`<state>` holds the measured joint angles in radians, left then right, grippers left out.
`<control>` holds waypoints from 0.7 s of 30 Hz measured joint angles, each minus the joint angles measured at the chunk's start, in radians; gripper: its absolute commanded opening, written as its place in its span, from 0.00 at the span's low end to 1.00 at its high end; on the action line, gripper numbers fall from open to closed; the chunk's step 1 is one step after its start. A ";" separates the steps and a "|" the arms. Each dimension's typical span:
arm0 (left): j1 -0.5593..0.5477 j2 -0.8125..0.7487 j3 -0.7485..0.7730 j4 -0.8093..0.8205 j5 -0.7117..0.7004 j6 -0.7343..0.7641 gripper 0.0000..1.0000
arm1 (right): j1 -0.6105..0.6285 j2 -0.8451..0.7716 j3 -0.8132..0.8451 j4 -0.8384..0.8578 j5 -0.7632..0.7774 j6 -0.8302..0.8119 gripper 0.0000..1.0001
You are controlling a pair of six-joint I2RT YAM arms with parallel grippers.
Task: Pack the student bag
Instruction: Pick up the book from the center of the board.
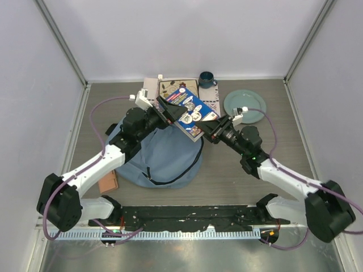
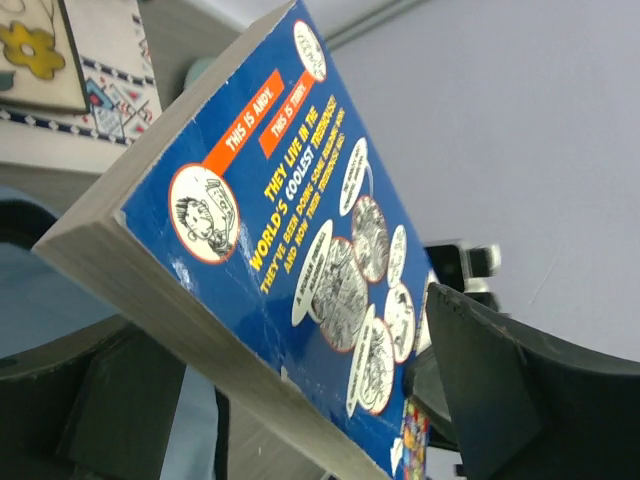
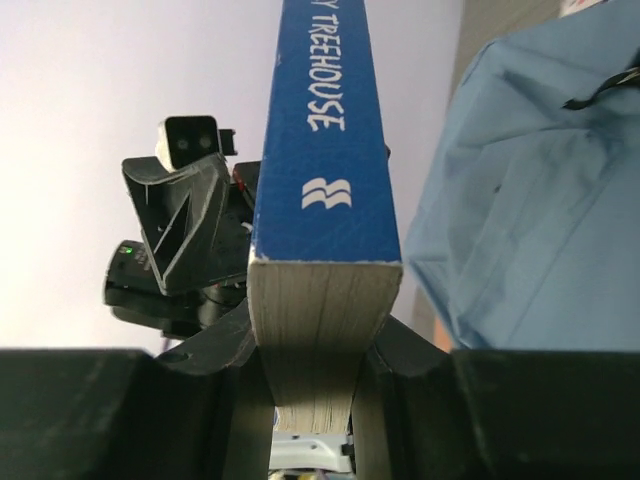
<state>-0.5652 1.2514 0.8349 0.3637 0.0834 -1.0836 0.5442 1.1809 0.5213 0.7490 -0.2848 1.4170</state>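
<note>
slumped left of the table's (image 1: pixel 255 170) middle: soft light-blue student bag (image 1: pixel 161 158), rumpled, dark zipper line curving along its near side. above its far edge, right gripper (image 3: pixel 315 380) clamped on a blue book (image 1: pixel 191 110); left gripper (image 1: pixel 168 112) spread wide around the book's other end.

Back cover of book (image 2: pixel 300 230): "THIS IS ANDY", "THEY LIVE IN THE WORLD'S COOLEST TREEHOUSE", spine (image 3: pixel 325 130): "TREEHOUSE"

Light-blue student bag (image 1: pixel 164 158); royal-blue book (image 1: pixel 191 110) (orange banners, yellow lettering); pale-green plate (image 1: pixel 253 102); navy mug (image 1: pixel 206 79).
</note>
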 measured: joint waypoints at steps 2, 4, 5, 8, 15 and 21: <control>-0.006 -0.001 0.024 -0.071 0.027 0.053 0.99 | 0.004 -0.091 0.009 -0.139 0.047 -0.073 0.01; -0.013 -0.003 0.040 -0.147 0.037 0.122 1.00 | 0.007 -0.184 0.035 -0.298 0.108 -0.151 0.01; -0.014 -0.004 0.048 -0.188 0.039 0.154 1.00 | 0.008 -0.228 0.048 -0.378 0.148 -0.190 0.01; -0.015 -0.004 0.077 -0.304 0.037 0.255 1.00 | 0.007 -0.345 0.077 -0.580 0.279 -0.277 0.01; -0.116 0.027 0.225 -0.581 -0.052 0.503 1.00 | 0.002 -0.549 0.136 -0.972 0.602 -0.402 0.01; -0.269 0.127 0.308 -0.682 -0.074 0.628 1.00 | 0.002 -0.607 0.196 -1.186 0.791 -0.464 0.01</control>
<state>-0.8341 1.3785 1.1431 -0.3187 0.0090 -0.4561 0.5461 0.5735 0.7177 -0.4366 0.5064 0.9531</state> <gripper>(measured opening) 0.994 0.337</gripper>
